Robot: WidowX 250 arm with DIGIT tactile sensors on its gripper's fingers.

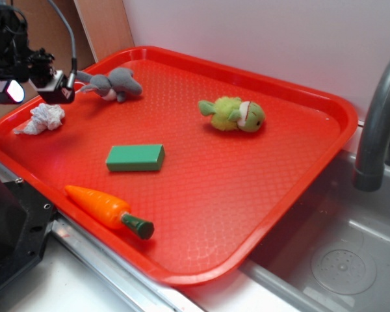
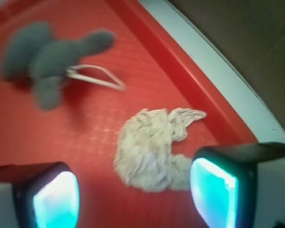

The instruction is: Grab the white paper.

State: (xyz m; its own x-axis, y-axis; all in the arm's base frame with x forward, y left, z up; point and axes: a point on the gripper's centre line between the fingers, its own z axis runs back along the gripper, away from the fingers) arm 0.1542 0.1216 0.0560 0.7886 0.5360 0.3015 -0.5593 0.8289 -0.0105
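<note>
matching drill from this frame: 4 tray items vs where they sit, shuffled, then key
1. crumpled white paper wad
2. grey plush toy
3. green rectangular block
4. orange plastic carrot

A. near front rim of red tray
B. left edge, below open gripper
C. tray's middle
D. far-left corner

Pairs: 1-B, 2-D, 3-C, 4-A

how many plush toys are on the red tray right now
2. The grey plush lies at the tray's far left corner near the white paper; the green plush lies toward the far right. None looks hidden.
</note>
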